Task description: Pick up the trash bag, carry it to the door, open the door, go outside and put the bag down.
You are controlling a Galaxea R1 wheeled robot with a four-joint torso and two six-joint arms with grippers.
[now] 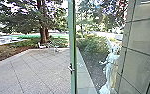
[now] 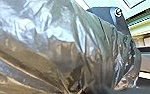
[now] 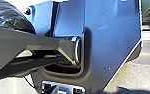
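Well along, to judge by the bag large before the left wrist camera and the door just ahead. Probably done: lifting and carrying. Probably opened too, going by the clear-looking way past the handle to the yard, though hard to be sure. Remaining: getting outside, setting the bag down. Cannot tell the state of either set of jaws.

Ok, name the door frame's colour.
The door frame is green, seen best in the head view.
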